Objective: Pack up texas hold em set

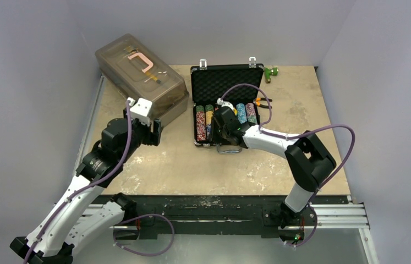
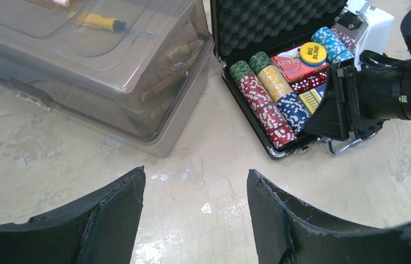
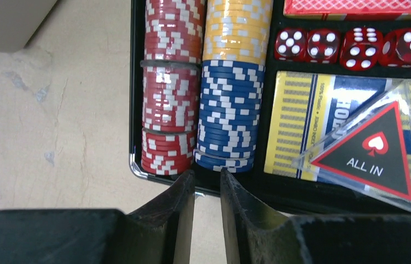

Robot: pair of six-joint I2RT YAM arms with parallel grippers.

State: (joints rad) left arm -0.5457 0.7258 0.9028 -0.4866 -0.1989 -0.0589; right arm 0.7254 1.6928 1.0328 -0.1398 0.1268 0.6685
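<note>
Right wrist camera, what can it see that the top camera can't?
The right wrist view shows the red dice and the clear ALL IN triangle; from above they are hidden. Only the top view shows the big grey-brown plastic box and the foam lid. Both show the poker chips in the black case.

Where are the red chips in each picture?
Top external: red chips in the left row of the briefcase, middle of the picture.
Left wrist: upper right, leftmost row.
Right wrist: top, left of middle.
Shared landmark: blue chips right beside them.
</note>
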